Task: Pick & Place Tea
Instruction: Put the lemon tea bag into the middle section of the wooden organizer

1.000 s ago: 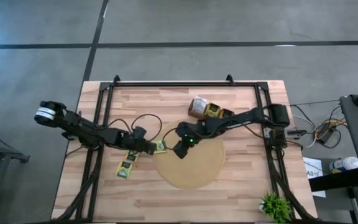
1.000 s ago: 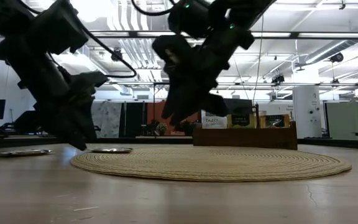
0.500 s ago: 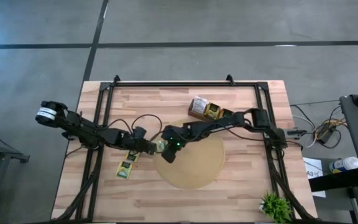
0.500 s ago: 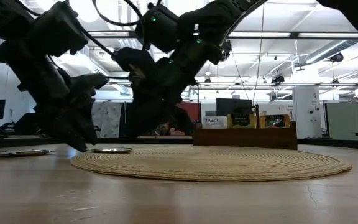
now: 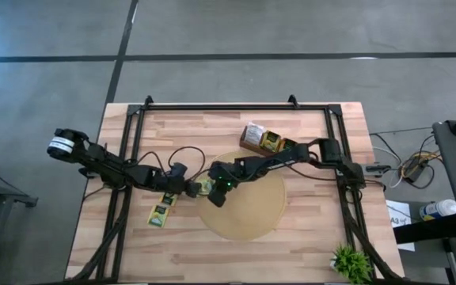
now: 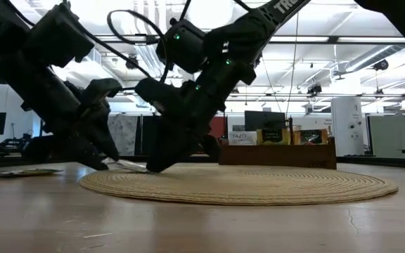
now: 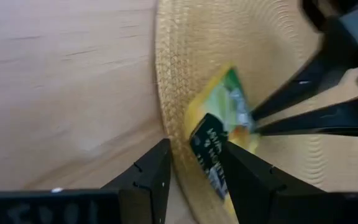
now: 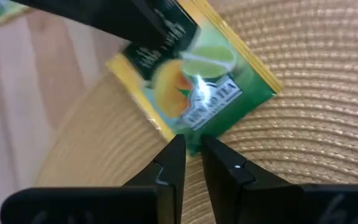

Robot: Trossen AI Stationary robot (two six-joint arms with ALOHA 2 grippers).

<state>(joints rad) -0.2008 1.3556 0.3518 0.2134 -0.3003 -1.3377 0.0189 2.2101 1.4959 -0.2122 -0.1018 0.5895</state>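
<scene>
A yellow and green tea sachet (image 5: pixel 203 187) sits at the left rim of the round woven mat (image 5: pixel 248 218), between my two grippers. It slants in the low view (image 6: pixel 129 166). My left gripper (image 7: pixel 194 155) stands open at the sachet's dark end, on the table's left side. My right gripper (image 8: pixel 192 149) reaches in from the right, its fingers close together at the sachet's green edge. A second sachet (image 5: pixel 162 210) lies flat on the wood, nearer the front. Further sachets stand in the brown wooden box (image 5: pixel 261 140). My left gripper has the sachet's dark end (image 7: pixel 207 146) between its open fingers, lying against the inner side of one finger (image 7: pixel 247 180). That end is raised off the table. My right gripper pinches the sachet's green edge (image 8: pixel 188 142) at its fingertips, slanting down from the table's right. That end stays low on the mat's rim.
The wooden box (image 6: pixel 276 151) stands at the far side of the mat. A small green plant (image 5: pixel 351 261) is at the front right corner. A black frame (image 5: pixel 236 107) runs along the table's far edge and sides.
My right gripper has gone down and toward the table's left, from above the mat to the sachet at its rim. My left gripper has tipped in place. The sachet lay flat before and now slants, its end at the left gripper raised.
</scene>
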